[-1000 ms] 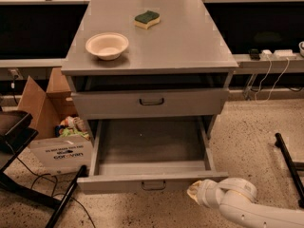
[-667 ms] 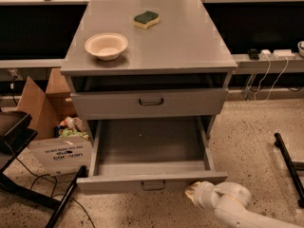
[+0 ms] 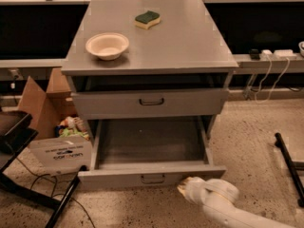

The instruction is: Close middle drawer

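Note:
The middle drawer (image 3: 151,175) is pulled far out of the grey cabinet. It has a low, wide front panel with a small dark bail handle (image 3: 153,178) and a long bare grey tray (image 3: 149,144). My gripper (image 3: 184,189) is at the end of the white arm (image 3: 223,204), low at the bottom right. It sits just in front of the right part of the drawer's front panel, below its lower edge. I cannot tell whether it touches the panel.
Above it is a drawer with a taller front panel (image 3: 151,102), nearly shut. On the cabinet top (image 3: 190,42) stand a cream bowl (image 3: 107,45) and a green-and-yellow sponge (image 3: 147,19). Cardboard boxes (image 3: 56,127) and black chair legs (image 3: 33,194) are on the left, a black bar (image 3: 289,161) on the right.
My arm and gripper have moved a little to the left, closer to the drawer's front panel. The drawer has moved in a little.

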`<state>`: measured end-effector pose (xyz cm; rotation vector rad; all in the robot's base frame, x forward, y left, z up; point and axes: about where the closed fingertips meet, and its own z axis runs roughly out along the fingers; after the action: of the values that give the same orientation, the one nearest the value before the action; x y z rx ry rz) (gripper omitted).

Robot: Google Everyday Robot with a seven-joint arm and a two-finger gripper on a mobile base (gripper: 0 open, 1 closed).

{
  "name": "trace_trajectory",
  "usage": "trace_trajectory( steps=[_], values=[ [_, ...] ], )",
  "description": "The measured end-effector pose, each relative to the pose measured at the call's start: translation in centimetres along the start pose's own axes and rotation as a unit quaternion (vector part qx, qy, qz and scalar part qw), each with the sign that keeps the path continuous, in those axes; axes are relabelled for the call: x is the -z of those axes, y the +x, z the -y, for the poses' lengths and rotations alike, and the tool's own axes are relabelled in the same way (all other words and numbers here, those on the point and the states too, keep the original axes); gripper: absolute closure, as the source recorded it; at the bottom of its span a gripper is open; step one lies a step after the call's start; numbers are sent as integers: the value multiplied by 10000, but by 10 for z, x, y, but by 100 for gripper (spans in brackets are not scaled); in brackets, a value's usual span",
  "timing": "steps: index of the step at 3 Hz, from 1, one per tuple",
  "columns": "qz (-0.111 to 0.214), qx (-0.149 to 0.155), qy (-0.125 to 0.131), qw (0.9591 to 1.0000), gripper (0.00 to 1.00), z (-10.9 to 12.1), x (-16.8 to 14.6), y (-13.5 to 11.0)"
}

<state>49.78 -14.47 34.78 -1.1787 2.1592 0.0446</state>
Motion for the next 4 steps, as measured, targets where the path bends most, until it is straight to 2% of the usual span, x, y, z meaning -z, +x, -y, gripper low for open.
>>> trace_trajectory(
  steps=[1,4],
  values=[
    [73,91,10,9999,100,-1,-8,-11],
    [263,512,330,9978,100,28,-26,-38]
  ],
)
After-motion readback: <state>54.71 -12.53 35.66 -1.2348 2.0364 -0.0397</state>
